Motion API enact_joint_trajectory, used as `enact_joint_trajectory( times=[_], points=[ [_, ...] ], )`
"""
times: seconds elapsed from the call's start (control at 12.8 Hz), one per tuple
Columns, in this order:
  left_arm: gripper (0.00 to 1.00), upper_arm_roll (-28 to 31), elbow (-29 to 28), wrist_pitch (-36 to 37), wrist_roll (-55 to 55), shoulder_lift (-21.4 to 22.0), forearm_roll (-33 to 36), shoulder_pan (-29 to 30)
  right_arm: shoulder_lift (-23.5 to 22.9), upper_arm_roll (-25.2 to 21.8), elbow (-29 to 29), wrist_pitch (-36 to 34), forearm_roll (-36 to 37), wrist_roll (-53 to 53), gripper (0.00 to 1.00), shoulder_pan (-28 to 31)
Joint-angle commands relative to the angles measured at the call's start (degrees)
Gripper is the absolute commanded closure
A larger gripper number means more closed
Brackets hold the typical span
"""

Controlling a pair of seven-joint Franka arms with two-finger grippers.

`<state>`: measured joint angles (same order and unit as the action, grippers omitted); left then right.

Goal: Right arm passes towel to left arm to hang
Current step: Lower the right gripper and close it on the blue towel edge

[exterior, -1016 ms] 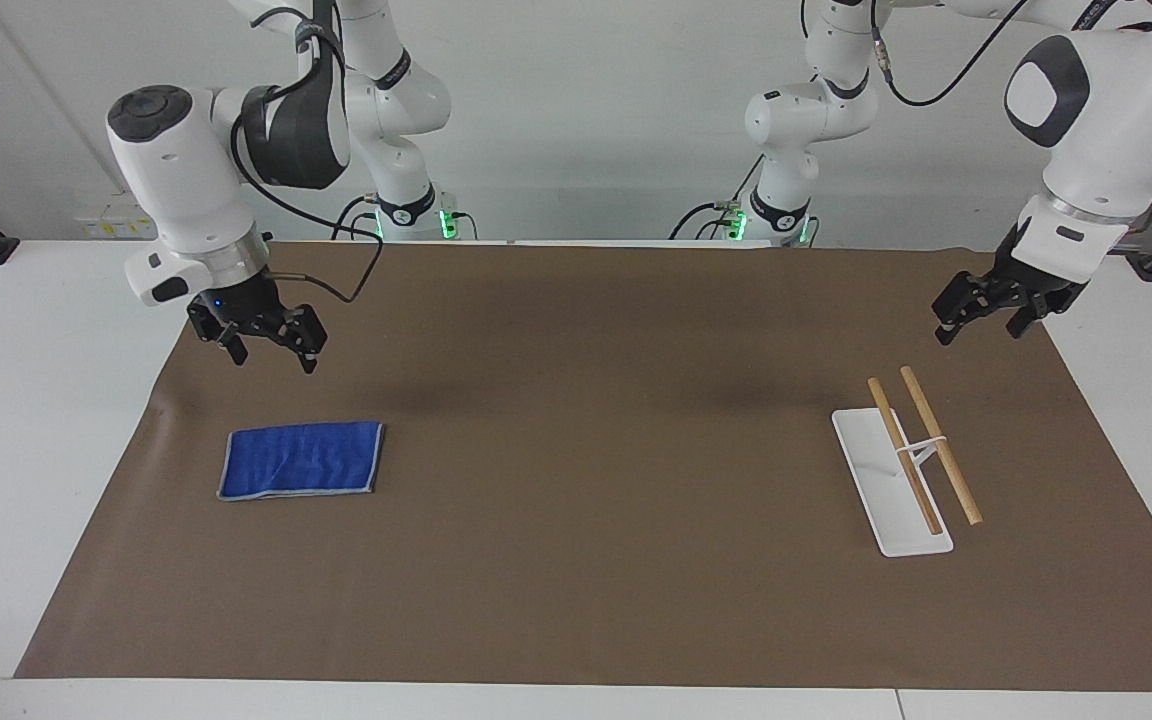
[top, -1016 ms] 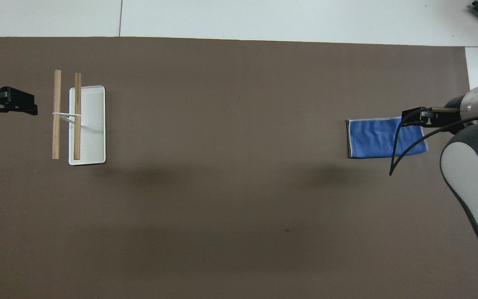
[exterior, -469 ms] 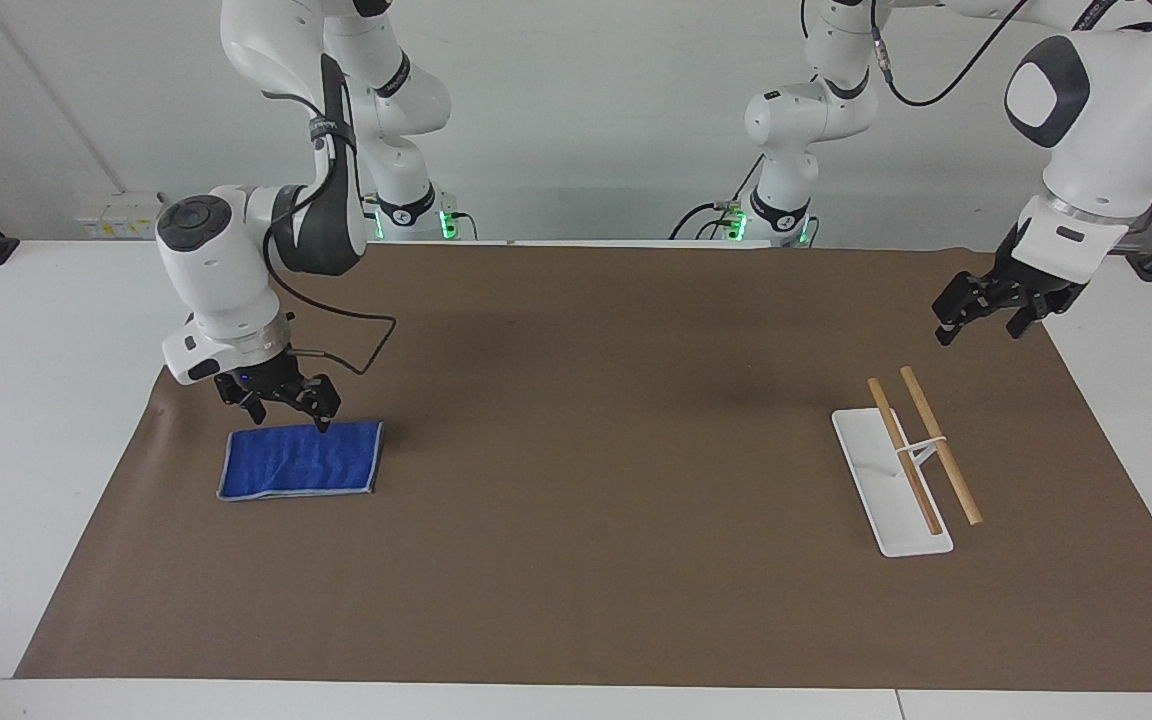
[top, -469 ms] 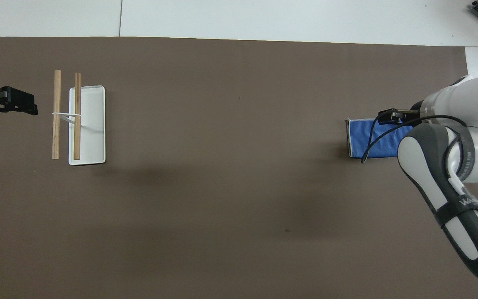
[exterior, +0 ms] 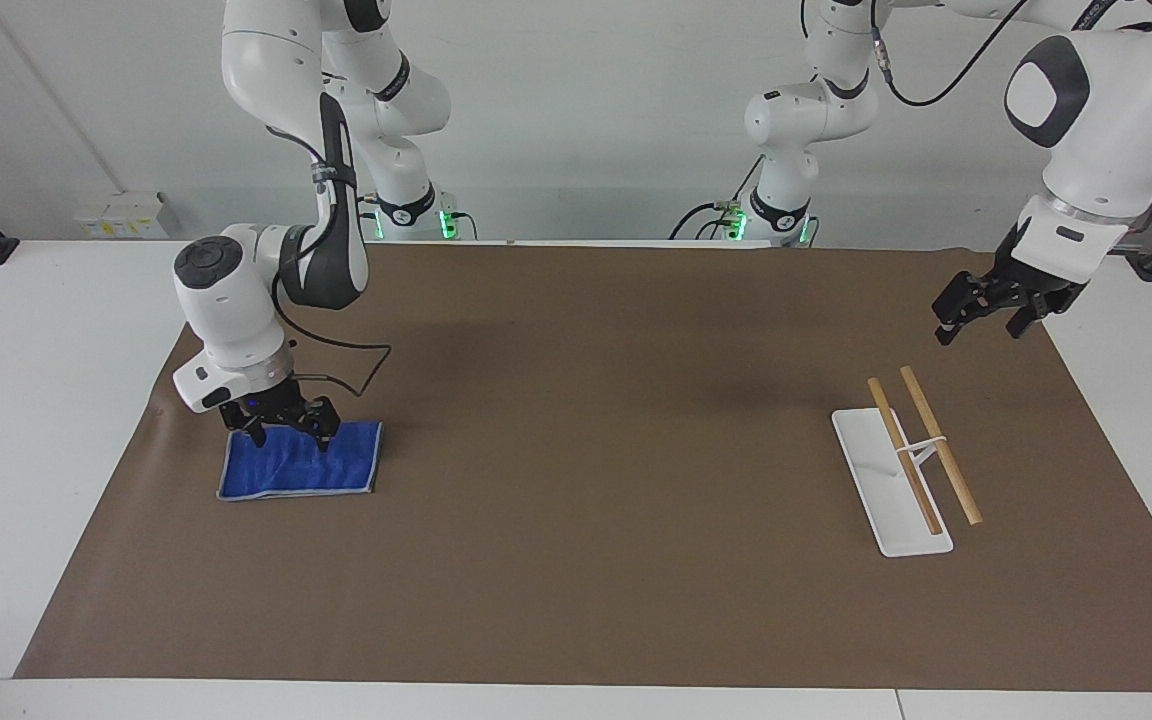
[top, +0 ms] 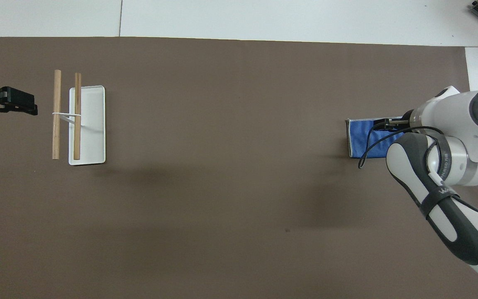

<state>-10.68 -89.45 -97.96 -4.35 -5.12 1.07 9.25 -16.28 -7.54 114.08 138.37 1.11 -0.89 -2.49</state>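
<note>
The blue towel (exterior: 301, 462) lies flat on the brown mat at the right arm's end of the table; it also shows in the overhead view (top: 361, 139), partly covered by the right arm. My right gripper (exterior: 288, 428) is open, down over the towel's half farther from the robots, with its fingertips (exterior: 324, 436) on or just above the cloth. My left gripper (exterior: 981, 322) is open and empty, and waits in the air above the mat's edge at the left arm's end, beside the rack; it also shows in the overhead view (top: 19, 107).
A towel rack with a white base (exterior: 886, 500) and two wooden bars (exterior: 941, 445) stands at the left arm's end, also in the overhead view (top: 93, 137). The brown mat (exterior: 586, 450) covers most of the white table.
The right arm has come down from above the mat until its open gripper was just over the towel's half farther from the robots. The left arm and the towel have not moved.
</note>
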Motion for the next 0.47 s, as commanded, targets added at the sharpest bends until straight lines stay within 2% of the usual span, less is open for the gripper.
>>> enact_joint_trajectory(
  times=[0.0, 0.39],
  points=[
    [0.00, 0.13, -1.69, -0.39, 0.13, 1.43, -0.10, 0.15, -2.00, 0.24, 0.53, 2.69, -0.32, -2.44, 0.00, 0.90],
    [0.00, 0.13, -1.60, -0.48, 0.13, 1.43, -0.10, 0.15, -4.02, 0.24, 1.57, 3.66, -0.32, -3.50, 0.00, 1.61]
  ],
)
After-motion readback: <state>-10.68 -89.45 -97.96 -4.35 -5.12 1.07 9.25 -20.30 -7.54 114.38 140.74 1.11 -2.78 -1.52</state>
